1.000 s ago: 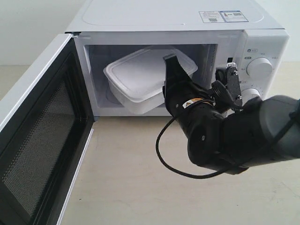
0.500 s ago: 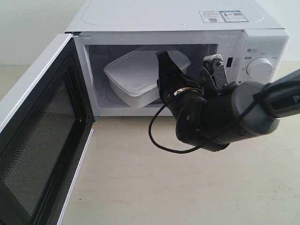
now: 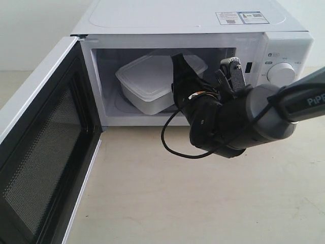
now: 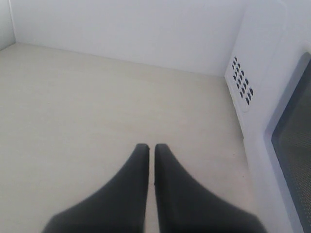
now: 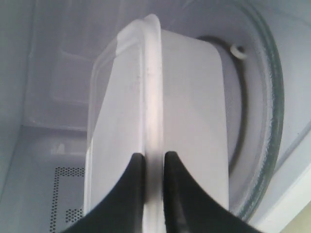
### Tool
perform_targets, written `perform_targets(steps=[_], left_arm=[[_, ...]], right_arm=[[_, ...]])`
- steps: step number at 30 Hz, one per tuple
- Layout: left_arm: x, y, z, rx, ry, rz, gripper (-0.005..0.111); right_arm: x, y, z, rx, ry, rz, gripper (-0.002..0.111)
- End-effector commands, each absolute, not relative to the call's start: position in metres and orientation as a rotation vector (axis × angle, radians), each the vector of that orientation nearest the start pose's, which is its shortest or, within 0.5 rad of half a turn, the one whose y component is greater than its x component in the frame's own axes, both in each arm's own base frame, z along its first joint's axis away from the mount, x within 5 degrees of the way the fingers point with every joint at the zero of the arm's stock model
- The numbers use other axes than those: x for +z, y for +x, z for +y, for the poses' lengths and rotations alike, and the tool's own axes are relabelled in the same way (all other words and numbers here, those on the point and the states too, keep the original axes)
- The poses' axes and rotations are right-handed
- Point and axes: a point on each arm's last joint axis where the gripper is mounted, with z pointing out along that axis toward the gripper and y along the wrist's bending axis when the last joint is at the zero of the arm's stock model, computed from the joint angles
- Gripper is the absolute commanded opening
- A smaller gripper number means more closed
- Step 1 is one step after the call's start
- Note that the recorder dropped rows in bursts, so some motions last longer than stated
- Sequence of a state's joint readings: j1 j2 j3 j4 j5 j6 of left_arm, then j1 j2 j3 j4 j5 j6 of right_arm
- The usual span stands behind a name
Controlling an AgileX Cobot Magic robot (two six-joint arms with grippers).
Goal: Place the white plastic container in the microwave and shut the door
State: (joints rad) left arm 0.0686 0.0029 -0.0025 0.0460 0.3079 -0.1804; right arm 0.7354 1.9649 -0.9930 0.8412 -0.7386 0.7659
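Right gripper [image 5: 154, 160] pinches the rim of the white plastic container [image 3: 147, 76] inside the microwave [image 3: 183, 20], its long axis running eight-to-two o'clock.

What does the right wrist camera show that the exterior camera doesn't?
Only the right wrist view clearly shows the glass turntable and, close up, the right gripper pinching the rim of the white plastic container. Only the exterior view shows the open door, a knob and the top of the microwave. Both show the container inside the cavity.
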Motion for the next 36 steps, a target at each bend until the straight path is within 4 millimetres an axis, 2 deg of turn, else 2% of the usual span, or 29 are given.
perform_targets(steps=[1,9,11,16,19,26,29,36], left_arm=[[0.186,0.054,0.005,-0.045,-0.202,1.775,0.004],[0.186,0.054,0.005,-0.045,-0.202,1.775,0.004],[0.186,0.054,0.005,-0.045,-0.202,1.775,0.004],[0.186,0.054,0.005,-0.045,-0.202,1.775,0.004],[0.186,0.054,0.005,-0.045,-0.202,1.775,0.004],[0.186,0.054,0.005,-0.045,-0.202,1.773,0.004],[0.186,0.054,0.005,-0.045,-0.202,1.773,0.004],[0.186,0.054,0.005,-0.045,-0.202,1.773,0.004]], right_arm=[[0.168,0.327,0.229,0.991,1.005,1.658,0.0],[0.174,0.333,0.228,0.989,0.983,1.642,0.001],[0.179,0.336,0.231,0.989,0.961,1.635,0.006],[0.18,0.337,0.231,0.989,0.972,1.627,0.027],[0.18,0.337,0.231,0.989,0.972,1.631,0.032],[0.174,0.333,0.236,0.998,0.971,1.713,0.032],[0.174,0.33,0.243,1.016,0.906,1.755,0.032],[0.161,0.303,0.246,1.006,0.727,1.859,0.032]])
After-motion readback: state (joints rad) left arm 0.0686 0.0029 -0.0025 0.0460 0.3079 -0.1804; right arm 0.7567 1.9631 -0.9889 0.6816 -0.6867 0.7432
